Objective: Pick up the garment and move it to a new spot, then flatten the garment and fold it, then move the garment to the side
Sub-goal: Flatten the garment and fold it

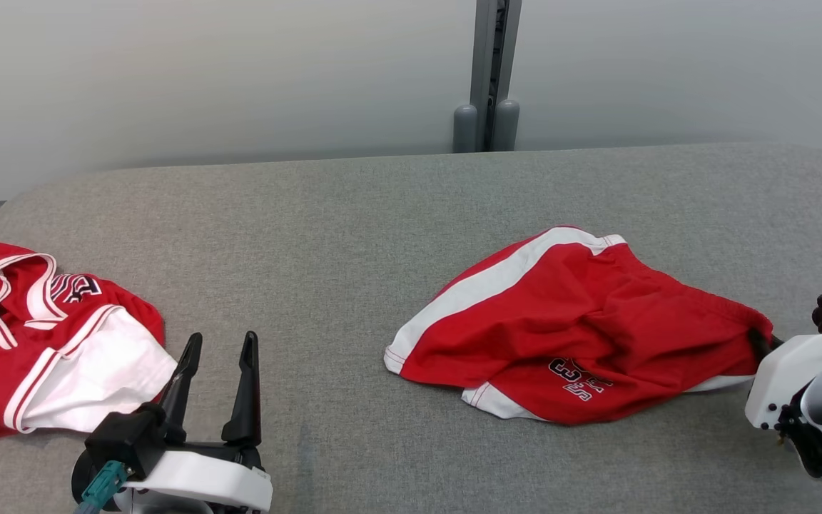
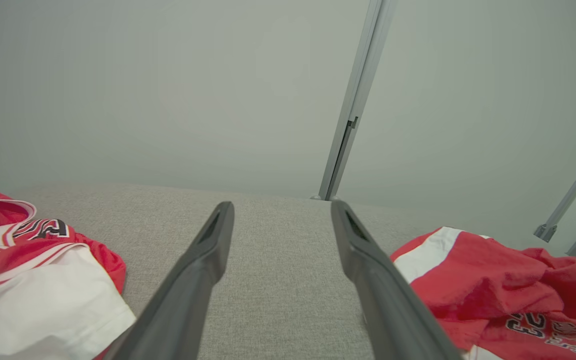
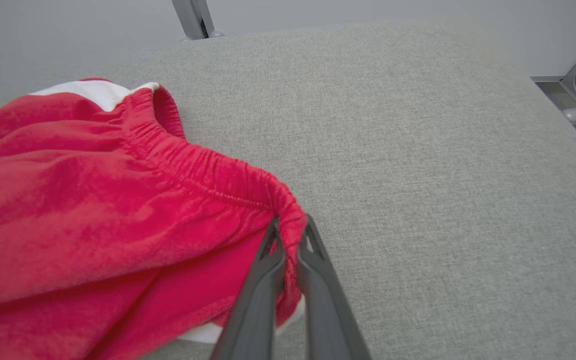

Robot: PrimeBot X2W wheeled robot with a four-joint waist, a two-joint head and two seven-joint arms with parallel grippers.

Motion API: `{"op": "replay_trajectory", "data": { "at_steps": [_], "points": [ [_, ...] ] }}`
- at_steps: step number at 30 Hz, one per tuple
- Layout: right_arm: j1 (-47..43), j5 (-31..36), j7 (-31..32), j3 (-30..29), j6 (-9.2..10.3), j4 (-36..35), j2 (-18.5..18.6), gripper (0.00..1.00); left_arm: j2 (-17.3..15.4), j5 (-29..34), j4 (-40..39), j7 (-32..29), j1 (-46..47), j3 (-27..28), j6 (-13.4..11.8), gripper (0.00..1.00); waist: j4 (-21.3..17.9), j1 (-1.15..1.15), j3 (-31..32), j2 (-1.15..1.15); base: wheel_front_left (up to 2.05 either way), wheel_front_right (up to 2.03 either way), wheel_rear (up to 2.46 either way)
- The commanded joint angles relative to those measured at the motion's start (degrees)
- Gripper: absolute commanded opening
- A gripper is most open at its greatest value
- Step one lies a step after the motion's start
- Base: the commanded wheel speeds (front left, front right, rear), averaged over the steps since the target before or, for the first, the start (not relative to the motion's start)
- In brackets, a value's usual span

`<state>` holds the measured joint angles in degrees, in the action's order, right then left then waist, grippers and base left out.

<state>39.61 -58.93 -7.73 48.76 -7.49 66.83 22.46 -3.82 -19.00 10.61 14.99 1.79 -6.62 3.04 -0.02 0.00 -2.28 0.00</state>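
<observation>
Fingers of our left gripper (image 1: 223,335) stand wide apart and hold nothing, beside the crumpled red-and-white jersey (image 1: 47,335) at nine o'clock on the grey fabric-covered table (image 1: 354,207). Rumpled red shorts with a white side stripe (image 1: 568,321) lie toward three o'clock, where our right gripper (image 3: 290,227) is closed tight on the corner of their gathered waistband (image 3: 203,175). We judge a slow, high lift best, so no leg drags.

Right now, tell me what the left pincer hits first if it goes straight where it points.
Nothing nearby, it seems: the left pincer points over bare table, between jersey and shorts, toward the far wall.
</observation>
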Motion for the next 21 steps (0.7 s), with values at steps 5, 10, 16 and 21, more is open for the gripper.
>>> {"op": "replay_trajectory", "data": {
  "at_steps": [5, 10, 16, 21],
  "points": [
    [-0.41, -0.29, -1.73, -0.48, -0.01, 1.52, -1.71, 1.0, -0.07, 0.42, 0.43, 0.29, 1.09, 0.32, 0.41, 1.0, -0.4, 0.0, -0.14, 0.0, 0.0, 0.0, 0.0],
    [-1.41, -0.31, -3.43, -0.57, -0.01, 1.15, -2.08, 1.0, 0.05, 0.57, 0.93, 0.28, 0.98, 0.31, 0.67, 1.0, 0.13, 0.0, 1.3, 0.0, 0.0, 0.0, 0.0],
    [-1.99, 0.26, -6.98, -2.26, -0.01, -3.21, -1.97, 1.0, -0.09, 0.68, 0.89, 0.28, -0.26, 0.97, 0.65, 1.0, 0.39, 0.0, 2.76, 0.0, 0.0, 0.0, 0.0],
    [-3.7, 3.34, -7.53, -10.55, -0.01, -12.14, -0.96, 1.0, -0.26, 0.76, 0.48, 0.28, -0.89, 1.29, 0.75, 1.0, 0.55, 0.0, 3.14, 0.0, 0.0, 0.0, 0.0]
  ]
}}
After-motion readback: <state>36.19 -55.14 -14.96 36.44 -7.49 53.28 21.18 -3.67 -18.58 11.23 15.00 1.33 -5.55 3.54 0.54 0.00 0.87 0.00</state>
